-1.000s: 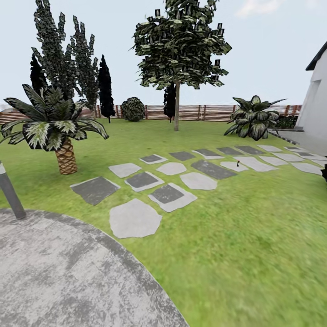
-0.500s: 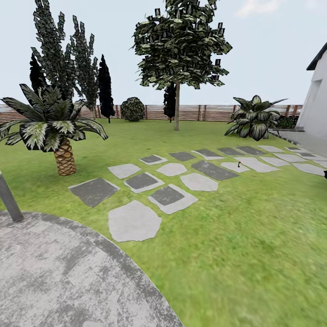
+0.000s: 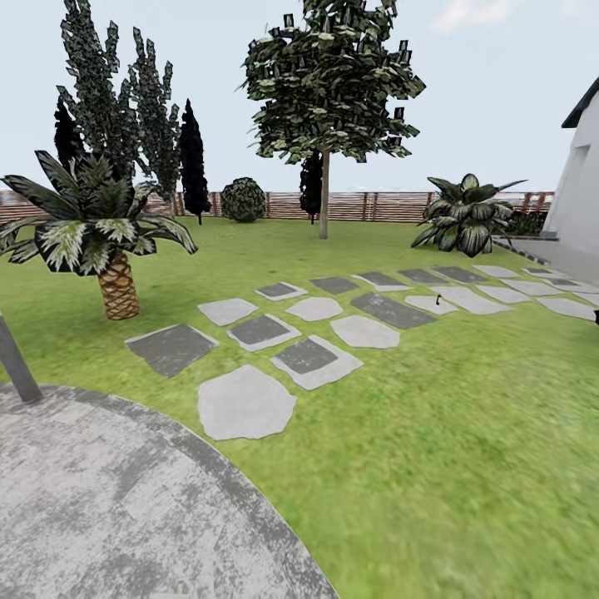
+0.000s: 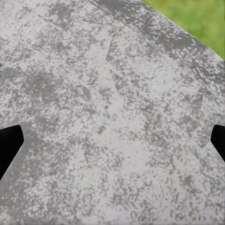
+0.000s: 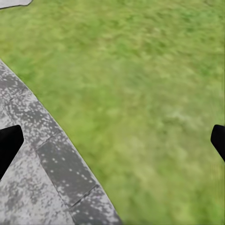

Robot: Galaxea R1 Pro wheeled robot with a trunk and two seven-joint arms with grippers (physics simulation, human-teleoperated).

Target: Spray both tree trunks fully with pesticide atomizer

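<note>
The tiny slim dark pesticide atomizer [image 3: 437, 299] is seen upright on a pale stepping stone [image 3: 430, 304], far right on the green grass lawn [image 3: 449, 433], well apart from the tall grey-brown-trunked tree [image 3: 324, 195] before the brown slatted wooden fence [image 3: 366, 206]. Compared with a second ago, the short orange-brown-trunked palm [image 3: 118, 286] and grey lamp post [image 3: 17, 362] lie slightly further left; the view has shifted. The left gripper [image 4: 112, 140], fingers spread wide, is held over round mottled grey paving [image 4: 93, 122]. The right gripper [image 5: 112, 140], equally spread and empty, hangs over the paving's edge.
</note>
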